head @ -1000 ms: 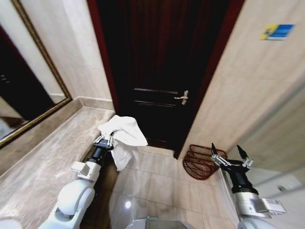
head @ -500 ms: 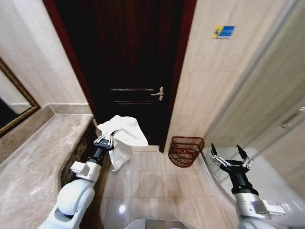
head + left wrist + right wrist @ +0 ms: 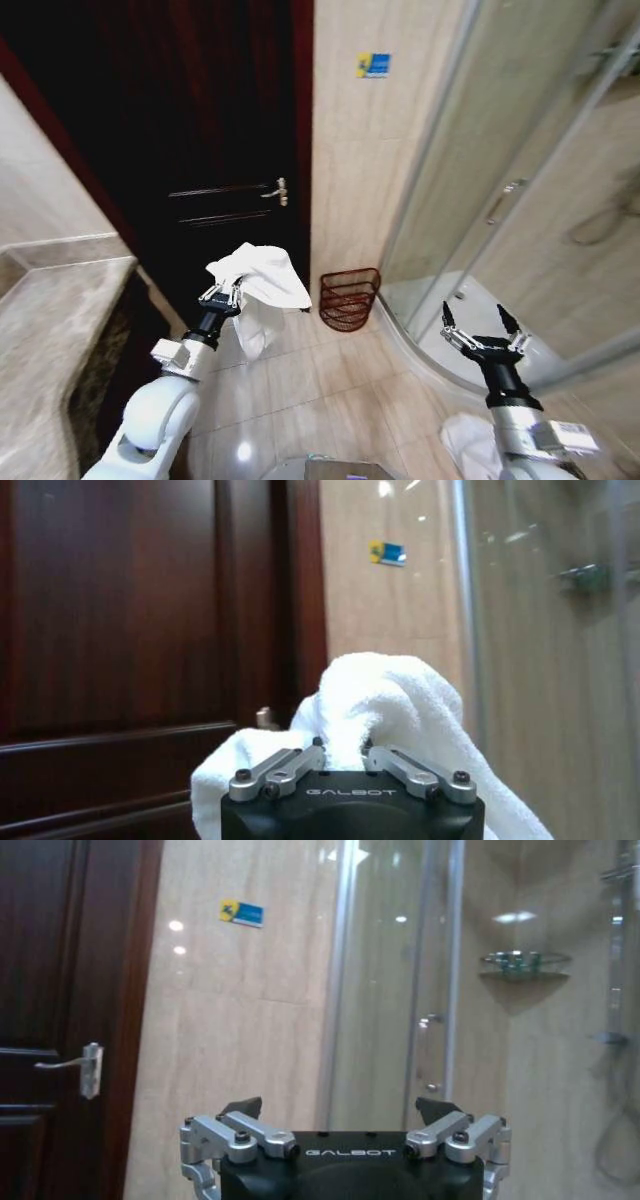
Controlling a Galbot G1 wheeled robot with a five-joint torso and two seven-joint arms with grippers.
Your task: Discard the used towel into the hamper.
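While raised, left tool (image 3: 220, 294) grips towel (image 3: 262, 277) | right tool (image 3: 484, 333) spread, empty

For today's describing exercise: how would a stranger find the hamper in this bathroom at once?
Start at the tall dark wooden door, then look to the beige tiled wall strip between it and the glass shower enclosure. On the floor against that strip stands the small reddish-brown slatted hamper, the only basket there.

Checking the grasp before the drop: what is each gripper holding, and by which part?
The left gripper pinches the white towel by a bunched fold; the rest drapes beyond. The right gripper is open, holding nothing.
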